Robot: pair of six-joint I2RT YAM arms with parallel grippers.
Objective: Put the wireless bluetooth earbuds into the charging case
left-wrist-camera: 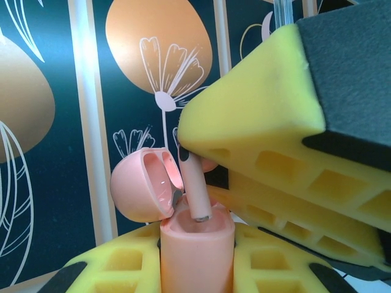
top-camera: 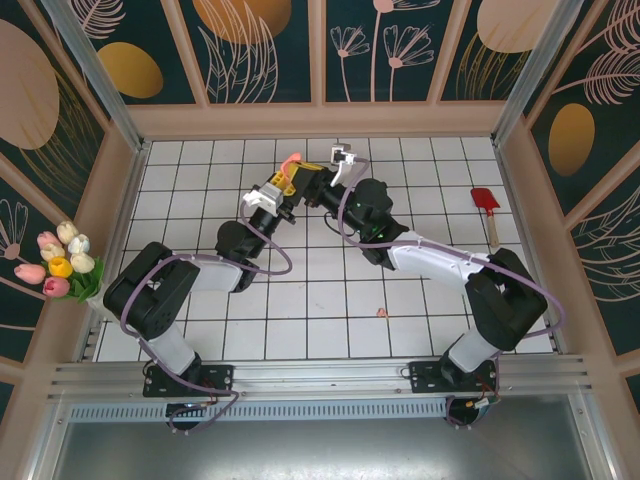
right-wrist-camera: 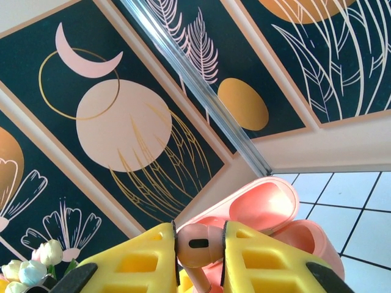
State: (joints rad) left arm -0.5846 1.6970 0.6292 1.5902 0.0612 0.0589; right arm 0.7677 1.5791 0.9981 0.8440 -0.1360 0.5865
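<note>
My left gripper (left-wrist-camera: pixel 197 256) is shut on a salmon-pink charging case (left-wrist-camera: pixel 197 244), held upright with its lid (left-wrist-camera: pixel 137 189) hinged open to the left. My right gripper (right-wrist-camera: pixel 199 247) is shut on the head of a salmon-pink earbud (right-wrist-camera: pixel 198 244). The stem of this earbud (left-wrist-camera: pixel 197 189) points down into the case mouth, and its tip sits just inside the rim. In the top view both grippers meet above the far middle of the tiled floor, left gripper (top-camera: pixel 285 180) and right gripper (top-camera: pixel 316 178), with the case (top-camera: pixel 291 160) between them. Another pink earbud (top-camera: pixel 382 312) lies on the tiles.
A red spatula (top-camera: pixel 487 205) lies at the right. A bunch of tulips (top-camera: pixel 62 262) leans inside the left wall. Patterned panels close in the white tiled floor (top-camera: pixel 300 320).
</note>
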